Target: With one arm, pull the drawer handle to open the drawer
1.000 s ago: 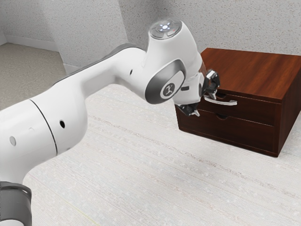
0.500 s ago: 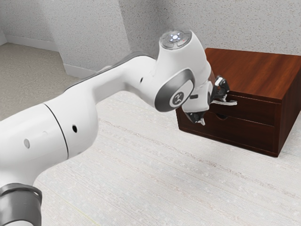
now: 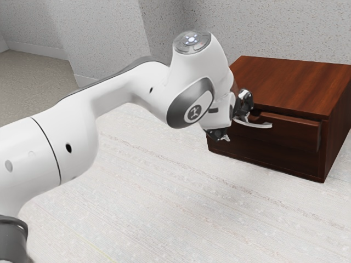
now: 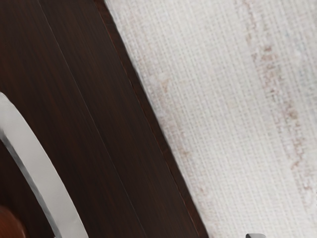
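Gripper (image 3: 235, 119): fingers were spread, with the handle's end between them.
Handle (image 3: 256, 124): silver bar at the gripper's 4 o'clock, on the drawer front.
Drawer (image 3: 290, 131): stood partly out of the cabinet (image 3: 296, 82).

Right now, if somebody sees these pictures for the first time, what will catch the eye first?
The large white arm reaches from the exterior view's lower left toward its right. There stands a dark red-brown wooden cabinet, its top drawer pulled slightly out. The gripper is at one end of the curved silver handle, which the wrist view shows against dark wood.
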Robot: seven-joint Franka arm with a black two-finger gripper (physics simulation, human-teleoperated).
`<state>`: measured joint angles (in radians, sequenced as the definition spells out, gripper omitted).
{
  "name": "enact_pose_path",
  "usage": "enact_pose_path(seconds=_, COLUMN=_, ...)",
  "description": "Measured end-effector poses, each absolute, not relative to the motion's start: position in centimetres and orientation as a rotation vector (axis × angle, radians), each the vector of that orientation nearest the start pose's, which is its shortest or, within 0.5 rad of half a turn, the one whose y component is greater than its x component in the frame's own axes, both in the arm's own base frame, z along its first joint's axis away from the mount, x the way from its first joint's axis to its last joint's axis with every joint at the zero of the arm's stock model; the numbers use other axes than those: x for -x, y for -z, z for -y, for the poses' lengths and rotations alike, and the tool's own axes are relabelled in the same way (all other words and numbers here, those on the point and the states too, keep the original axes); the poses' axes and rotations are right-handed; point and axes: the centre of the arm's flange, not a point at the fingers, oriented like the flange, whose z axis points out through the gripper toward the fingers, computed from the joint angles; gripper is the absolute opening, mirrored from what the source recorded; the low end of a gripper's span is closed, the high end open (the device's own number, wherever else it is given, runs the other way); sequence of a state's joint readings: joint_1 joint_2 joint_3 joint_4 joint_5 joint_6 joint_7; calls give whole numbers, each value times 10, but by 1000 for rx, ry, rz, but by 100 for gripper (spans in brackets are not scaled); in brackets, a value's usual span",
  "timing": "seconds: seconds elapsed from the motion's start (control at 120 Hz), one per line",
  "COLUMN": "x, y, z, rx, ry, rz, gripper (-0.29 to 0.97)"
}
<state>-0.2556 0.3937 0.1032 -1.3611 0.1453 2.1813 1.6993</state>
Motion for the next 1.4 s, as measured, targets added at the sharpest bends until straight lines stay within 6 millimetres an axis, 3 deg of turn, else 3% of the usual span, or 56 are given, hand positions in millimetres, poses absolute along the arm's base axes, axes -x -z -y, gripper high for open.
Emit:
enact_pose_path(seconds=0.258, x=-688, y=-541, z=134, rx=1532, ry=248, rz=-2263, gripper=67)
enact_pose_path(seconds=0.475, x=-670, y=-539, z=135, rx=1534, ry=229, rz=-2280, gripper=67)
enact_pose_path(seconds=0.592, x=-653, y=-542, z=137, rx=1535, ry=226, rz=-2296, gripper=61)
enact_pose_path(seconds=0.642, x=-647, y=-541, z=136, rx=1538, ry=224, rz=-2302, gripper=65)
enact_pose_path(seconds=0.775, x=-619, y=-547, z=138, rx=1528, ry=224, rz=-2325, gripper=51)
enact_pose_path(seconds=0.967, x=-568, y=-543, z=133, rx=1516, ry=229, rz=-2360, gripper=65)
enact_pose_path(seconds=1.133, x=-537, y=-545, z=132, rx=1496, ry=263, rz=-2369, gripper=58)
enact_pose_path(seconds=1.183, x=-531, y=-562, z=132, rx=1482, ry=300, rz=-2351, gripper=30)
enact_pose_path(seconds=1.25, x=-518, y=-601, z=129, rx=1456, ry=375, rz=-2305, gripper=42)
enact_pose_path(seconds=1.317, x=-511, y=-655, z=123, rx=1440, ry=445, rz=-2244, gripper=50)
enact_pose_path(seconds=1.4, x=-511, y=-728, z=72, rx=1572, ry=463, rz=-2099, gripper=57)
